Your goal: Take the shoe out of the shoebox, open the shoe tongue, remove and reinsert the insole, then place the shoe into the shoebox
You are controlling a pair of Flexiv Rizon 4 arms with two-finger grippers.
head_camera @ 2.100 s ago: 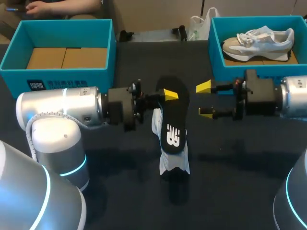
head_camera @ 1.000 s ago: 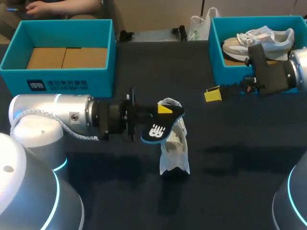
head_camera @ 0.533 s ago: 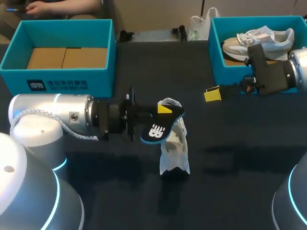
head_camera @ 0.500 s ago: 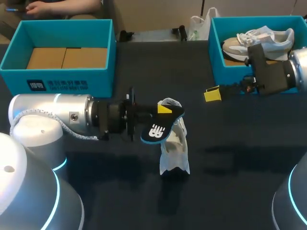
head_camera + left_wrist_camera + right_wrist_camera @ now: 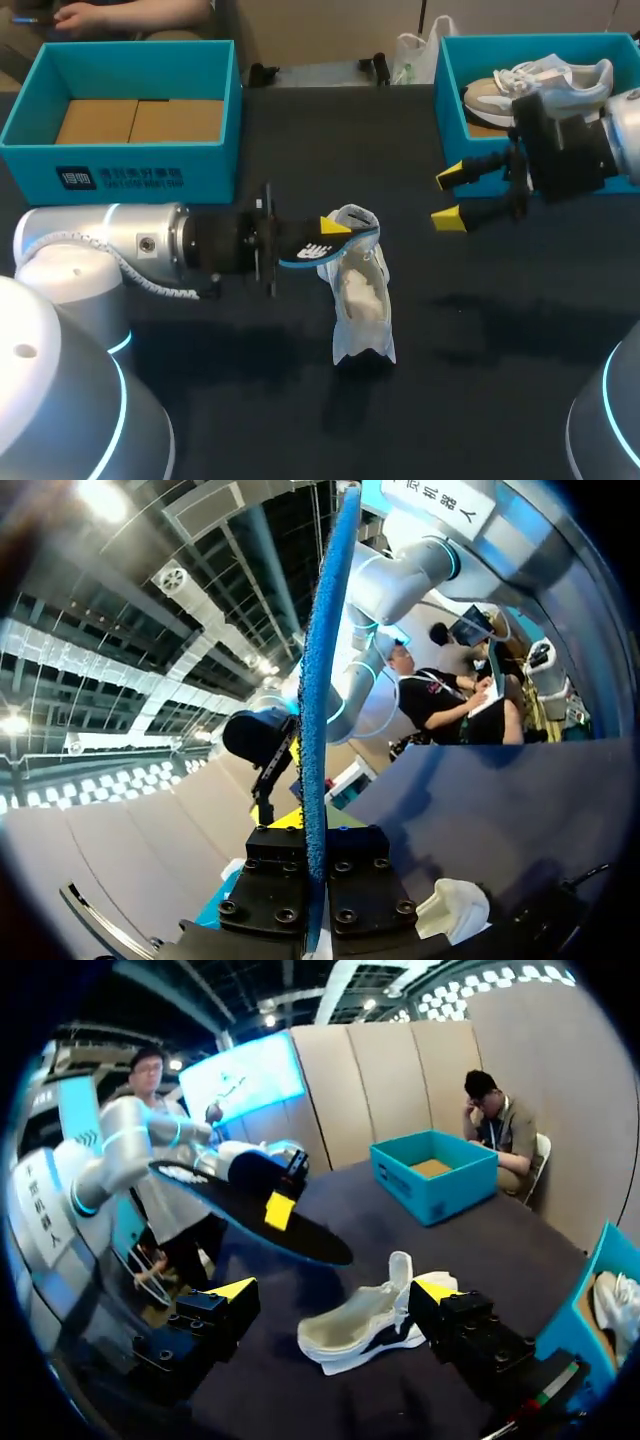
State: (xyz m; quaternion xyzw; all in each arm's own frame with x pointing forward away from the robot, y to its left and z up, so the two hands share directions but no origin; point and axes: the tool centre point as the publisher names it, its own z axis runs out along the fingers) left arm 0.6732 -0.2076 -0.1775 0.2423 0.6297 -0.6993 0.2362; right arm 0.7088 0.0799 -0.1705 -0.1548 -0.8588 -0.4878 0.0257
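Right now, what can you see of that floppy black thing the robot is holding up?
That's the shoe's insole: a thin, bendy, foot-shaped pad, black with a white logo and blue along its edge. My left claw pinches it from both sides and holds it steeply tilted in the air, over the opening of the white shoe. Seen from the right wrist, it hangs above the shoe without touching it.

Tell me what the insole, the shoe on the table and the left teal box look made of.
The insole, clamped in the left hand: probably thin foam, matt black face, blue textured edge in the left wrist view. The shoe: soft textile upper, pale and matt; likely mesh, too far to confirm. The box: card, matt teal walls, bare brown board inside.
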